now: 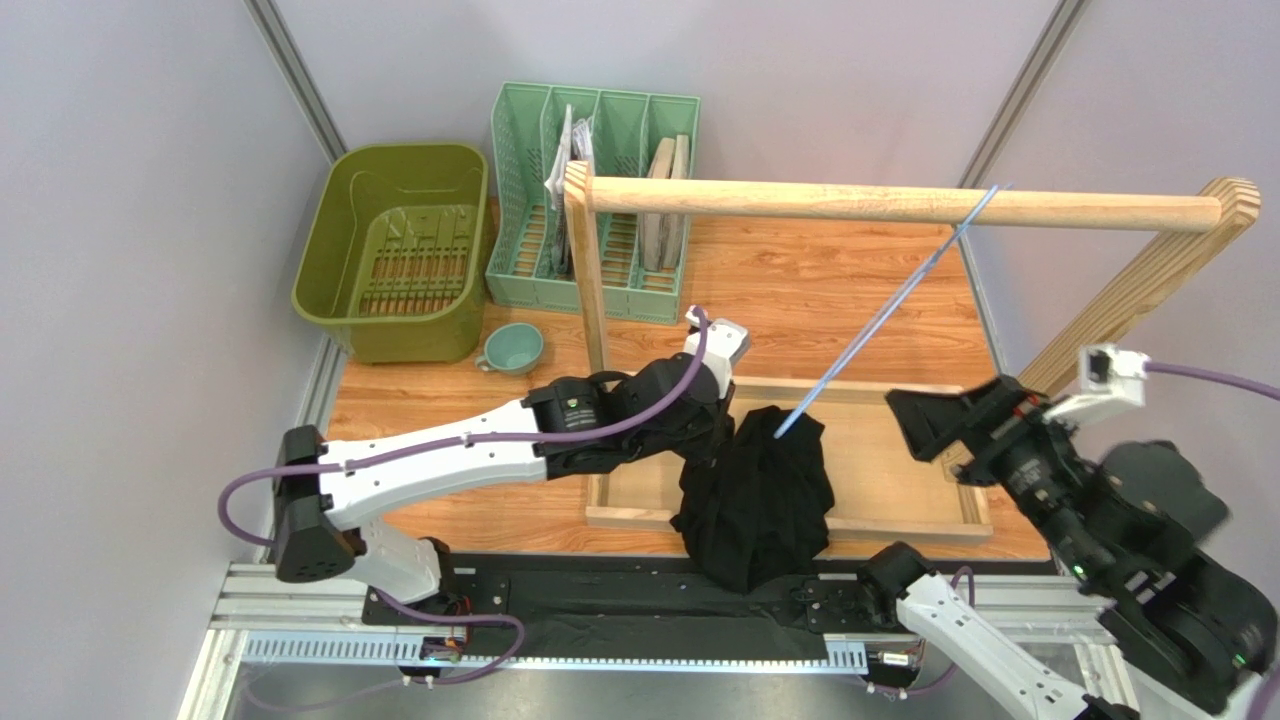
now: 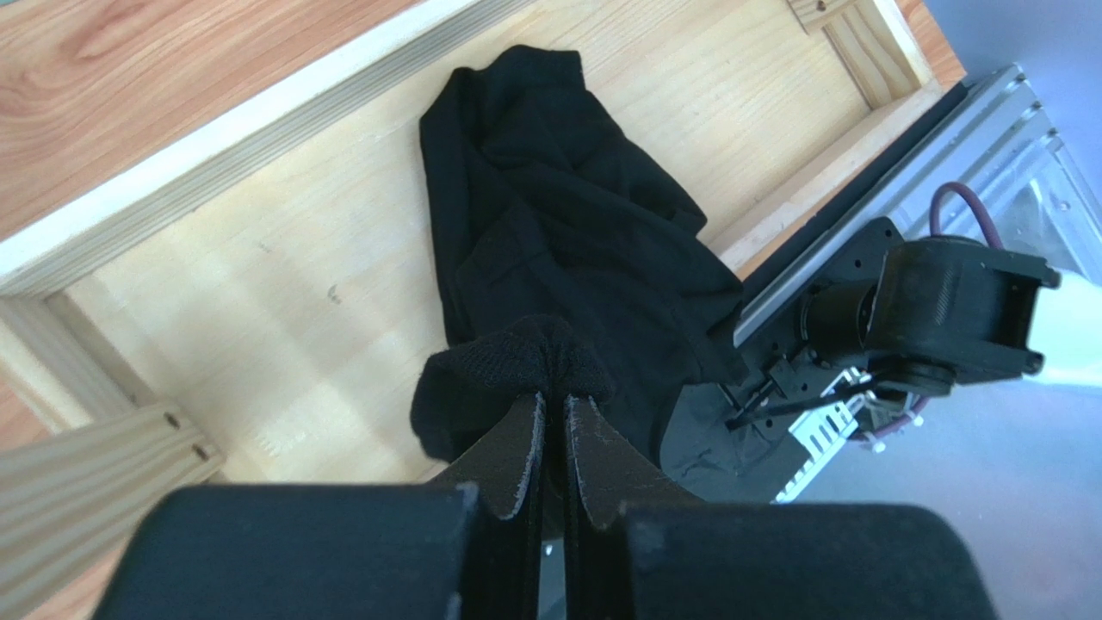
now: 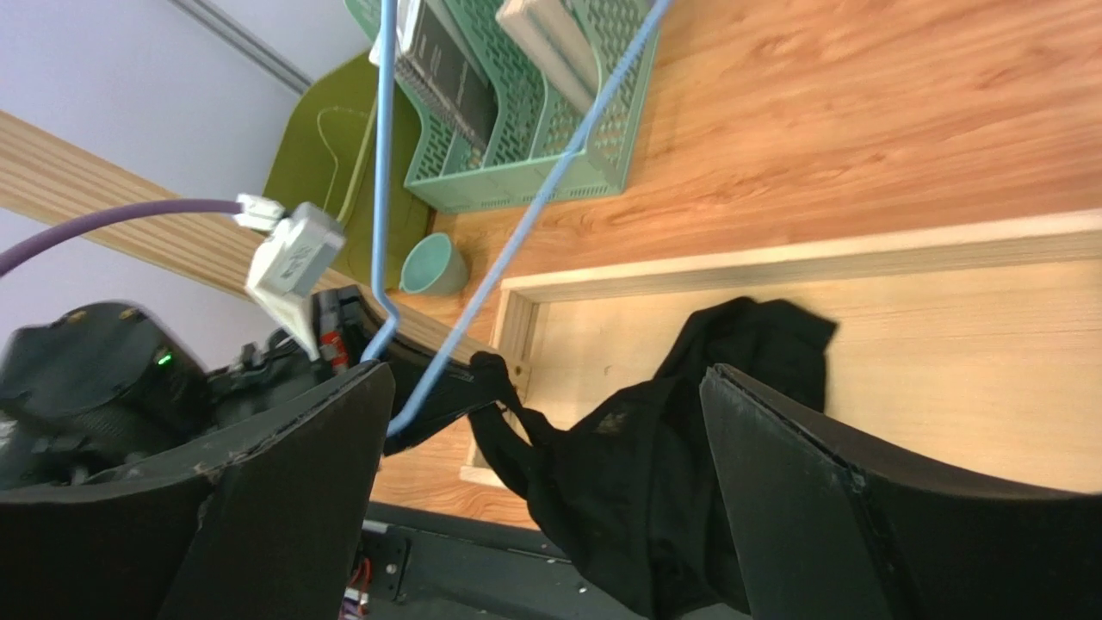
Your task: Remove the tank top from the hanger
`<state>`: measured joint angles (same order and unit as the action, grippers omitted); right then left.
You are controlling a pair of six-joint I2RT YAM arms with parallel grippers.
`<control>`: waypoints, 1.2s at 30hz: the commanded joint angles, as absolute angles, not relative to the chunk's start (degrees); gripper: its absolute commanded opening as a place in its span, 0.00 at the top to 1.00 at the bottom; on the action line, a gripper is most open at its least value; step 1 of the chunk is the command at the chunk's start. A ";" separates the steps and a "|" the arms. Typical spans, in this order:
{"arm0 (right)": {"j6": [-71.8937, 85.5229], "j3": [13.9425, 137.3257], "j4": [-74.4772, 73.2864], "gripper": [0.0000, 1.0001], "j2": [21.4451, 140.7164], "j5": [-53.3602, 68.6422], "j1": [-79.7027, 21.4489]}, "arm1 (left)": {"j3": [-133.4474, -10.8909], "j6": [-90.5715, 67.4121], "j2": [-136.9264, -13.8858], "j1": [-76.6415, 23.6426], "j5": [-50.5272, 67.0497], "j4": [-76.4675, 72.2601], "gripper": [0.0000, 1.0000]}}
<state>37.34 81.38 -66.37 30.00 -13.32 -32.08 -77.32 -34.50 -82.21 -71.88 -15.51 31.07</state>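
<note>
Standing back left, bin (image 1: 349, 285): olive-green, slatted floor, on the desk (image 1: 842, 293) close to the left wall.
Rack (image 1: 526, 225): mint-green, divided into slots, just right of the bin; flat items upright in the slots.
Cup (image 1: 513, 348): teal, on the desk, in front of the gap between bin and rack.
Left gripper (image 2: 552, 411): closed, pinching a bunched fold of the tank top; fabric puffed up at the tips.
Tank top (image 1: 759, 495): black, crumpled in a heap in the left part of the shallow wooden tray (image 1: 902, 528); spilling over the tray's near rim toward the arm bases; upper edge raised at the left gripper.
Hanger (image 1: 887, 315): light-blue wire, hooked over the wooden rail (image 1: 902, 203), slanting down and to the left; lower tip meeting the top edge of the tank top. Strap around the wire or not: cannot tell.
Rail: pale wood, horizontal above the tray; upright post at the left end, slanted leg at the right end.
Right gripper (image 3: 546, 377): spread wide, holding nothing; right of the tank top and apart from it, over the right part of the tray.
</note>
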 commanded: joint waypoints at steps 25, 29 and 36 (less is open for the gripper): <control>29.71 87.11 -81.39 0.03 20.30 -17.67 -32.34 | -82.79 -39.90 -107.84 -68.29 -4.93 22.41 0.01; 29.71 86.14 -81.47 0.03 19.25 -17.49 -32.26 | -86.55 -40.96 -111.00 -68.11 -0.46 22.58 0.01; 29.97 85.08 -81.47 0.04 17.93 -17.05 -32.43 | -91.05 -44.03 -118.90 -69.26 0.27 20.82 0.01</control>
<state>31.16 85.62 -77.38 19.25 -17.91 -32.08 -87.99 -41.43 -115.28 -68.45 -0.30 21.54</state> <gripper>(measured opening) 0.964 0.990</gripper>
